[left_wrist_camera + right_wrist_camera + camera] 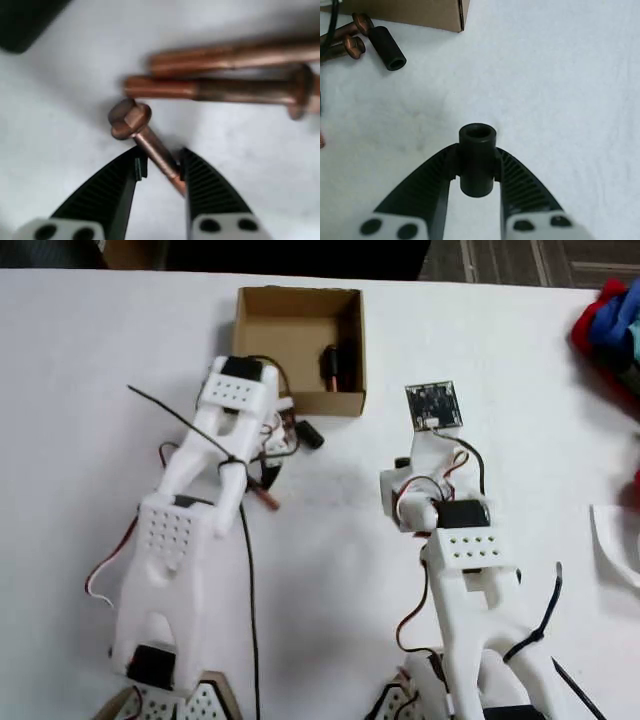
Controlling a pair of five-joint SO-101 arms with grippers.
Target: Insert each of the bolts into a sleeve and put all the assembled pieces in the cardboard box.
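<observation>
Got left gripper (161, 159) pinching short copper flange-head bolt (142, 132) low on its shank, with head free. Got right gripper (476, 151) clamped around black cylindrical sleeve (477, 165), bore facing its own camera, over white table (520, 360). Holding both well apart, short of brown cardboard box (280, 340). Could pivot in that thin off-centre pinch and miss the bore; could jam on skewed axes. Can spot from high view one assembled piece (333, 365) already boxed, plus spare black sleeve (309, 433) just beside box. Can read from left wrist the pinch detail and two longer copper bolts (225, 90) side by side nearby.
</observation>
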